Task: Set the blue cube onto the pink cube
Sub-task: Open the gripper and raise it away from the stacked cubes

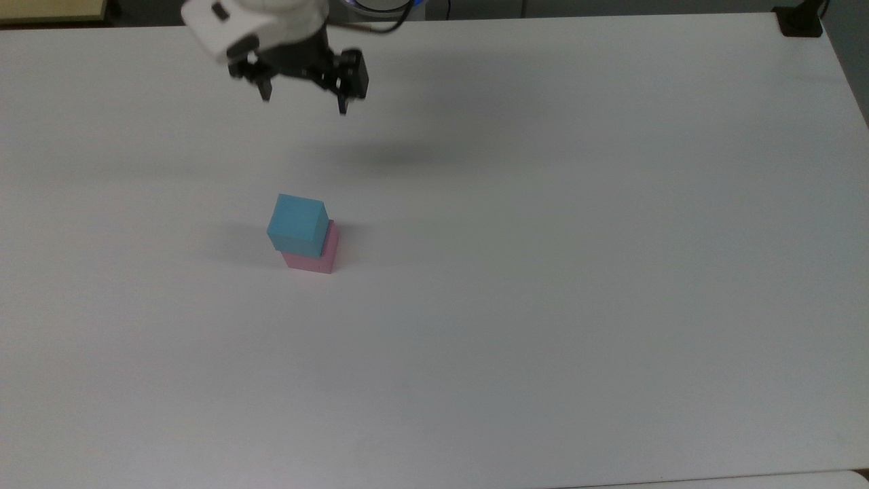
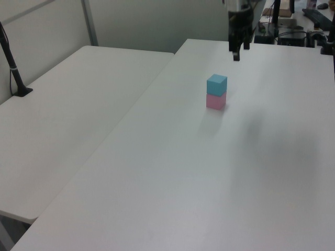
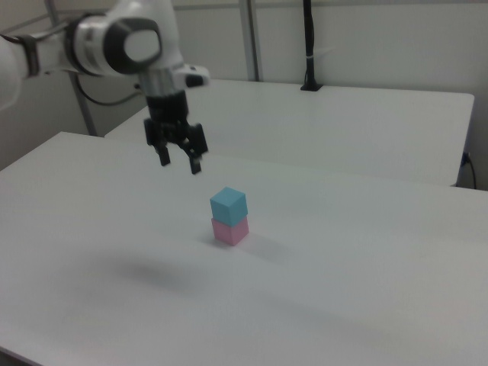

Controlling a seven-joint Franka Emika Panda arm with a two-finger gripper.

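My gripper [image 1: 303, 102] hangs empty, jaws spread, well above the stack. The blue cube [image 1: 297, 225] sits squarely on the pink cube [image 1: 319, 255].

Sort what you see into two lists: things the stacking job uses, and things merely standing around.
Job:
blue cube, resting on the pink cube
tool, open, raised clear of the stack

Standing around:
table
black post on the far table
second table
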